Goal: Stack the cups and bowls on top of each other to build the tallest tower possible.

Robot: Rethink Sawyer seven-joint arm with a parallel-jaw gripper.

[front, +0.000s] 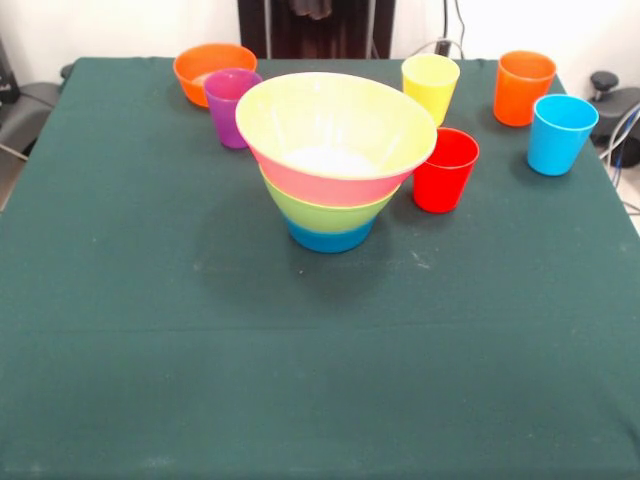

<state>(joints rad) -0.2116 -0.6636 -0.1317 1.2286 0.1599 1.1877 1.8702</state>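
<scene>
Front view: tower (333, 165) mid-table, red cup (445, 169) beside; no readable writing; tool unseen.

Glossy smooth plastic on the stacked bowls of the tower (334, 165), the small orange bowl (208, 68) and the five cups, red cup (445, 169) among them; matt woven green cloth over the table (300, 380).
</scene>
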